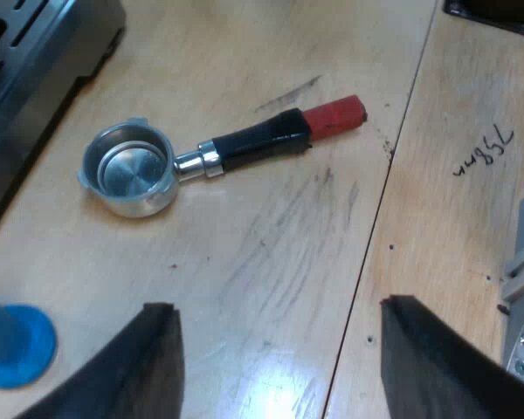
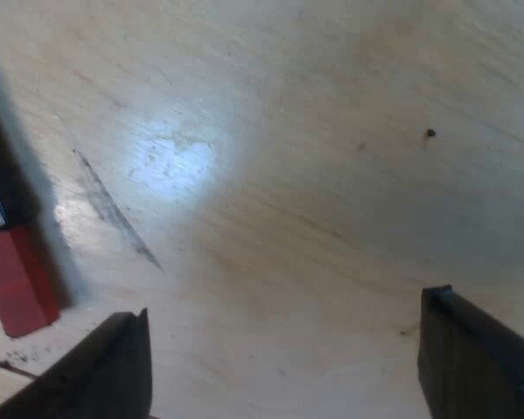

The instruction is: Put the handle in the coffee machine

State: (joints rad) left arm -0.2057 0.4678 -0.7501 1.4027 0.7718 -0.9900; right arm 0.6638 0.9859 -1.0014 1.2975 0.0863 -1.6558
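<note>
Left pincer (image 1: pixel 277 305) wide, empty; right pincer (image 2: pixel 286 304) likewise. Holder (image 1: pixel 205 161) lies loose near the machine (image 1: pixel 26 52), so grabbing and locking are all ahead.

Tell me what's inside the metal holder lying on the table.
The metal holder lies cup up; inside, only a bare shiny metal floor shows, no coffee. Part of its inner wall is hidden behind the rim nearest the camera.

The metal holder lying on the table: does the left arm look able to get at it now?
Probably yes. The metal holder lies loose on the table ahead of the open left claw, with nothing between them; the blue tamper stands apart from it.
</note>
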